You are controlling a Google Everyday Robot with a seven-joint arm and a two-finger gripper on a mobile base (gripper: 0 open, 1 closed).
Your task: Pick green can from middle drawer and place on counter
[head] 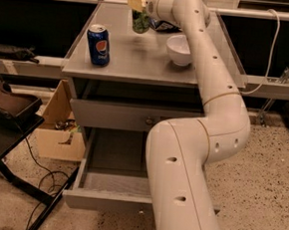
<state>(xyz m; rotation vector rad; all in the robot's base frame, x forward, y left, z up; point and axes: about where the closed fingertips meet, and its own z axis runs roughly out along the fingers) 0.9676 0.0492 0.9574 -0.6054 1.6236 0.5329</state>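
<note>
My gripper [139, 9] is over the far middle of the counter [139, 59], shut on the green can [140, 21]. The can hangs upright under the gripper, at or just above the counter surface; I cannot tell whether it touches. The middle drawer [109, 200] is pulled open at the bottom of the cabinet and the part of its inside that shows is empty. My white arm runs from the lower foreground up over the cabinet's right side and hides the drawer's right part.
A blue Pepsi can [98, 44] stands at the counter's front left. A white bowl [179, 49] sits right of centre, with a dark packet [164, 24] behind it. The upper drawer [114, 115] is shut. A cardboard box [58, 130] and cables lie on the floor at left.
</note>
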